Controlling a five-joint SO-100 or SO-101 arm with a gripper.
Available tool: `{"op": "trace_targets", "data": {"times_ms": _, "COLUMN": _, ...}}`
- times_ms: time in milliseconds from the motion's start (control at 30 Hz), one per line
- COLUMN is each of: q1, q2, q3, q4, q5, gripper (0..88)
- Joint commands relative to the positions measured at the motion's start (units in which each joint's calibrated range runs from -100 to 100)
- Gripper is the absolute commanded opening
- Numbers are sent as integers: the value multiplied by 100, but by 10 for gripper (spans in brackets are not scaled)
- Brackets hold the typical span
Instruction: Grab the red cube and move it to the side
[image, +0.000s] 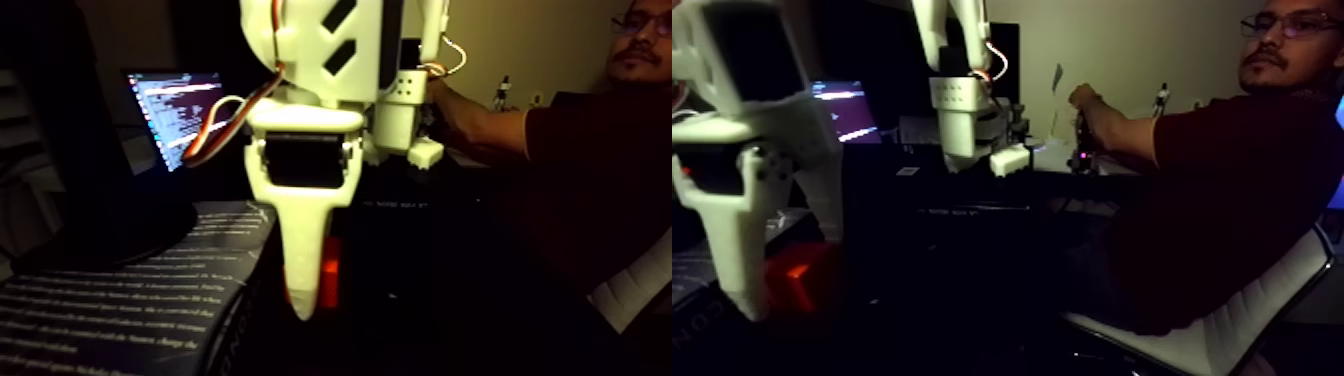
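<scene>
Pincer (312, 290) is sitting down against your red cube (331, 272); grip state cannot be judged in this dark. Moving aside is seemingly outstanding.

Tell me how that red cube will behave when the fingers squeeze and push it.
The red cube looks like a solid, flat-faced block, so it probably stays stiff and slides rather than rolls. It seems small beside the white gripper, so likely light. The dim, blurred view hides its surface; slipperiness is unclear.
</scene>
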Motion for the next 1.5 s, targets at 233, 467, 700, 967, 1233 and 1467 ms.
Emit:
{"op": "trace_targets", "data": {"times_ms": 233, "q1": -18, "q2": -6, "q3": -105, "q4": -31, "q5": 36, "gripper": 289}}
{"op": "trace_targets", "data": {"times_ms": 467, "q1": -18, "q2": -31, "q3": -105, "q4": 3, "q5": 9, "gripper": 56}}
{"op": "trace_targets", "data": {"times_ms": 700, "q1": -18, "q2": -65, "q3": -96, "q4": 28, "q5": 4, "gripper": 15}}
{"op": "trace_targets", "data": {"times_ms": 967, "q1": -84, "q2": -283, "q3": -60, "q4": 265, "q5": 4, "gripper": 15}}
{"op": "trace_targets", "data": {"times_ms": 1233, "q1": -209, "q2": -1611, "q3": 357, "q4": 636, "q5": 4, "gripper": 15}}
{"op": "trace_targets", "data": {"times_ms": 1467, "q1": -101, "q2": -2199, "q3": -42, "q4": 1025, "q5": 47, "gripper": 15}}
